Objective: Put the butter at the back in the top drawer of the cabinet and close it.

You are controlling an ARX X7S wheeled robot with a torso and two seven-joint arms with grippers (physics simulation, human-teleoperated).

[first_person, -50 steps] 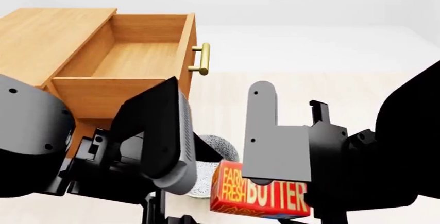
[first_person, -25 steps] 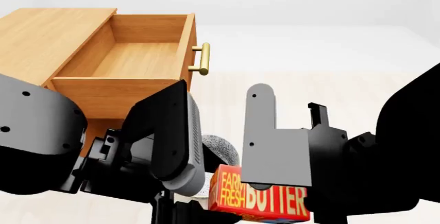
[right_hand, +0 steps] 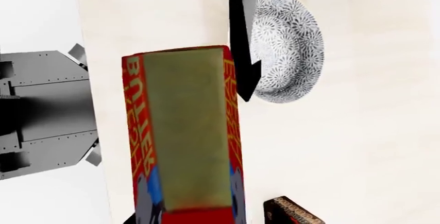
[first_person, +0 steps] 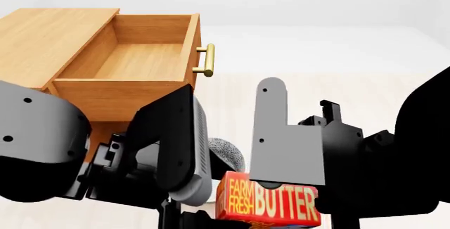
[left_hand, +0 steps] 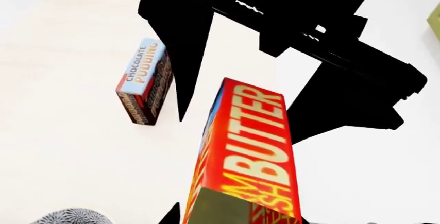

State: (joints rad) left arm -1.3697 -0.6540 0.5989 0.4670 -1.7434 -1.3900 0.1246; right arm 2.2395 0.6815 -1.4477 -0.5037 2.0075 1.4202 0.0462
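Head view: both arms bend low ahead of the open top drawer (first_person: 144, 60), butter (first_person: 271, 203) between them; which pincer pinches it, I cannot tell.

Bright even light, sharp renders, almost no shadows

Both arms are built of matte black housings and grey plates. A rounded grey link (first_person: 35, 134) is dotted with small dark screws; a flat grey plate (first_person: 285, 145) carries more.
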